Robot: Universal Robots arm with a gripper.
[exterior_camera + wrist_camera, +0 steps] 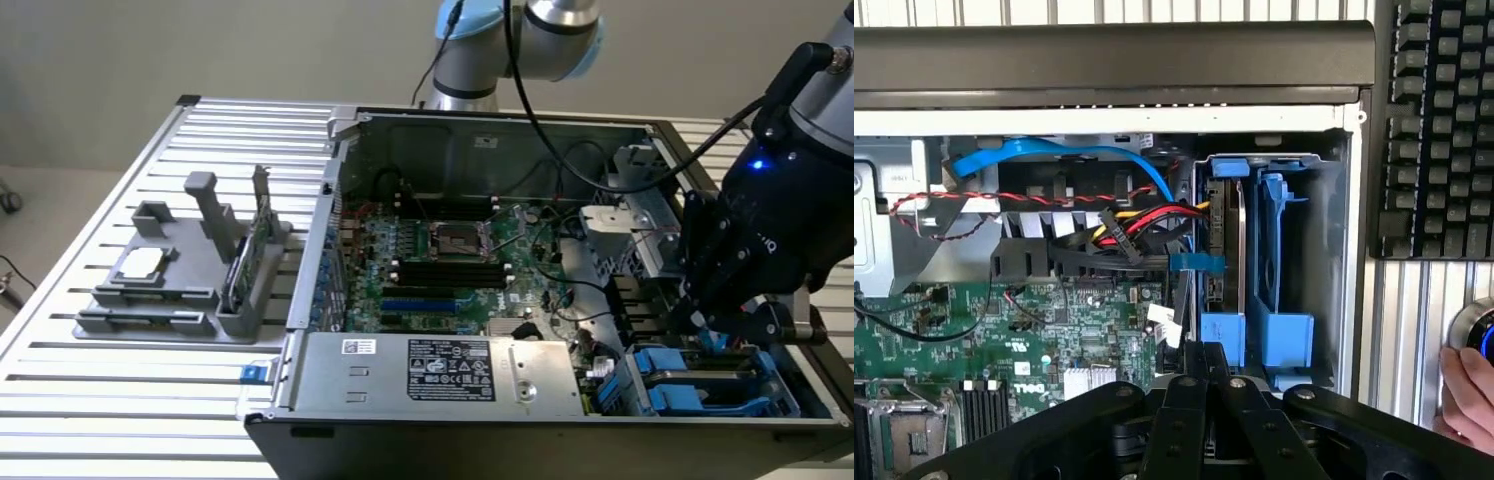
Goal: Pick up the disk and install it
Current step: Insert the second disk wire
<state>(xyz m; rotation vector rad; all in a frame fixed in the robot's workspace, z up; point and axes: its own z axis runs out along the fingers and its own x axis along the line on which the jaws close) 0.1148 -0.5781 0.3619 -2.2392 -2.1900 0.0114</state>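
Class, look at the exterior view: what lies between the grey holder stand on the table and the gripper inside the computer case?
In the exterior view, the green motherboard with its black cables lies between the grey stand and the gripper.

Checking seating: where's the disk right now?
The disk stands on edge in the blue drive bay at the computer case's front corner on the exterior view's right, directly under the shut gripper, beside the red and yellow cables.

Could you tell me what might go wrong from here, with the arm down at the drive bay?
1. The red and yellow cables run close beside the disk in the blue bay, so they could snag.
2. A person's hand rests near the case, within the arm's likely sweep.
3. With its jaws shut, the gripper hangs near the motherboard.
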